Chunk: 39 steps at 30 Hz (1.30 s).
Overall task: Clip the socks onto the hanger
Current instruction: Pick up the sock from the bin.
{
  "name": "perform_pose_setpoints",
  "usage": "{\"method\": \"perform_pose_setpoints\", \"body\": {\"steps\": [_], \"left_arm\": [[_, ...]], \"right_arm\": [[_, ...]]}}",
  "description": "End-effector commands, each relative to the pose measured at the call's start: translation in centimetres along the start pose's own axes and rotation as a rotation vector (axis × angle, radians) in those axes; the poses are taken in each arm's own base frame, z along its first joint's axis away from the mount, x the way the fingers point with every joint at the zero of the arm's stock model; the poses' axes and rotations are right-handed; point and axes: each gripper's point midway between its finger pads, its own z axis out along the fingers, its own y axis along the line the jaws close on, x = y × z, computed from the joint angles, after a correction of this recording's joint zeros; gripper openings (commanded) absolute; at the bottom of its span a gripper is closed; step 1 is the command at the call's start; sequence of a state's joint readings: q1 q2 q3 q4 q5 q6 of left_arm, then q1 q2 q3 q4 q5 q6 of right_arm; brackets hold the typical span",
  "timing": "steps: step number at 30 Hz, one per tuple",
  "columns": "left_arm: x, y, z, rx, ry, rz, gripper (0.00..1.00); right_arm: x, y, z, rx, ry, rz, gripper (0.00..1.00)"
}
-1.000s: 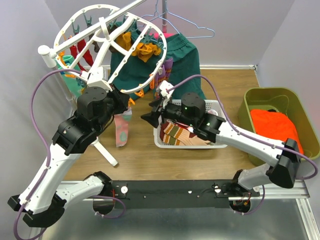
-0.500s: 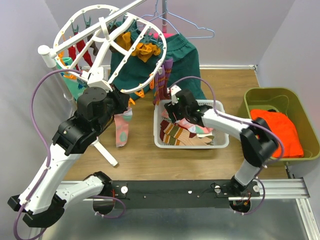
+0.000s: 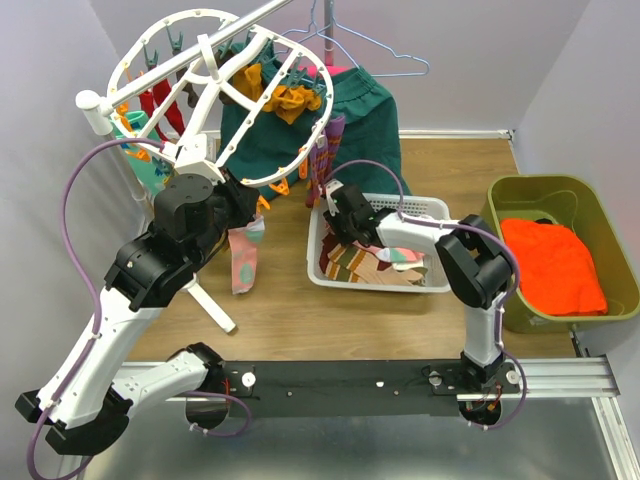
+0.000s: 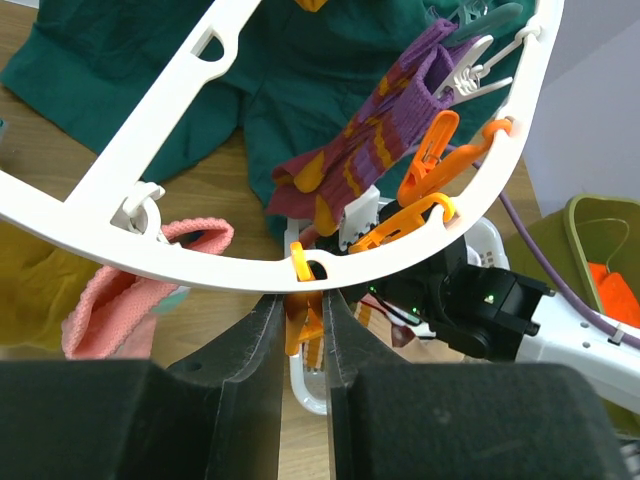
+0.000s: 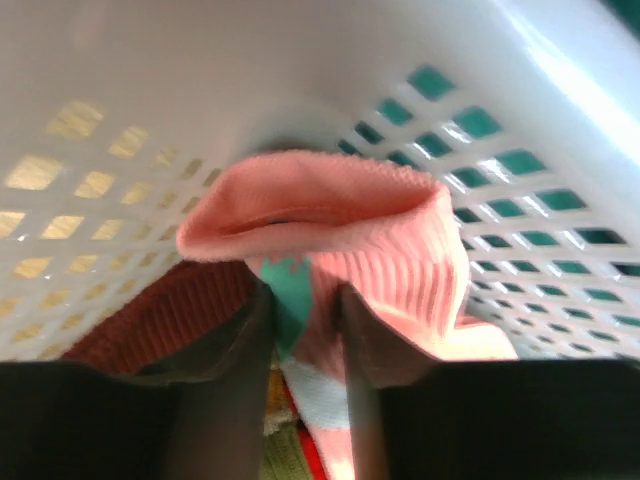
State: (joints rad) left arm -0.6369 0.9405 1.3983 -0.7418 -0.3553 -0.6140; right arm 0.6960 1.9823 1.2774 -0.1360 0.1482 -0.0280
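Left gripper [image 4: 305, 312] pinches an orange clip [image 4: 297, 340] just under the hanger [image 4: 200, 264] rim. My right gripper [image 5: 302, 300], nearly closed, grips a pink sock [image 5: 320, 215] inside the basket [image 5: 150, 90]. Several socks [image 4: 385, 130] hang already; many remain below it.

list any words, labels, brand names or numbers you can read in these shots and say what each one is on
None can be read in any view.
The hanger, the socks, the white mesh basket and the green bin show no print.
The right arm shows only small green lights, no characters.
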Motion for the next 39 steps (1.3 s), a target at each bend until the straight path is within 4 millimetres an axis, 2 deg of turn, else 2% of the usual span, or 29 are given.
{"method": "perform_pose_setpoints", "body": {"steps": [1, 2, 4, 5, 11, 15, 17, 20, 23, 24, 27, 29, 32, 35, 36, 37, 39], "left_arm": [[-0.3, 0.1, -0.1, -0.002, -0.010, 0.006, 0.10], [-0.3, 0.1, -0.1, -0.004, -0.009, 0.006, 0.10], [-0.3, 0.1, -0.1, -0.003, -0.010, 0.006, 0.10], [-0.3, 0.1, -0.1, -0.002, -0.010, 0.006, 0.10], [-0.3, 0.0, 0.0, 0.000, -0.010, 0.005, 0.10], [-0.4, 0.0, -0.2, 0.004, -0.014, 0.003, 0.10], [-0.4, 0.0, -0.2, 0.005, -0.015, 0.001, 0.10], [-0.6, -0.1, -0.3, 0.012, -0.020, -0.001, 0.10], [-0.6, -0.3, -0.3, 0.019, -0.022, -0.003, 0.10], [-0.7, -0.4, -0.4, 0.022, -0.022, -0.004, 0.10], [-0.8, -0.4, -0.4, 0.024, -0.025, -0.005, 0.10], [-0.8, -0.5, -0.3, 0.026, -0.025, -0.005, 0.10], [-1.0, -0.6, -0.4, 0.029, -0.029, -0.008, 0.10], [-1.1, -0.6, -0.5, 0.032, -0.032, -0.007, 0.10], [-1.1, -0.6, -0.4, 0.030, -0.032, -0.007, 0.10], [-1.2, -0.7, -0.4, 0.031, -0.033, -0.008, 0.10], [-1.3, -0.7, -0.4, 0.031, -0.035, -0.008, 0.10]], "right_arm": [[4.1, -0.7, 0.2, 0.042, 0.113, -0.011, 0.25], [3.7, -0.8, -0.2, 0.041, 0.104, -0.009, 0.16], [2.4, -1.0, -1.6, 0.042, 0.066, -0.001, 0.09], [1.9, -1.1, -2.1, 0.044, 0.054, 0.001, 0.02], [-2.0, -1.8, -6.9, 0.039, -0.055, 0.026, 0.01], [-3.7, -1.9, -9.9, 0.021, -0.106, 0.039, 0.01], [-4.8, -1.8, -11.6, -0.001, -0.150, 0.047, 0.01], [-5.5, -1.3, -13.2, -0.045, -0.182, 0.049, 0.01], [-7.4, -0.8, -16.2, -0.096, -0.273, 0.082, 0.01], [-8.8, -0.9, -18.0, -0.104, -0.340, 0.092, 0.01], [-11.8, -1.0, -21.8, -0.136, -0.470, 0.107, 0.01], [-14.3, -1.1, -25.9, -0.165, -0.586, 0.103, 0.01], [-17.2, -0.7, -31.1, -0.231, -0.716, 0.063, 0.01], [-18.9, 1.0, -35.1, -0.353, -0.812, 0.014, 0.01], [-20.0, 1.5, -37.0, -0.393, -0.870, 0.002, 0.01], [-20.2, 2.8, -38.5, -0.481, -0.902, -0.033, 0.01], [-21.4, 4.1, -41.5, -0.590, -0.995, -0.044, 0.01]]}}
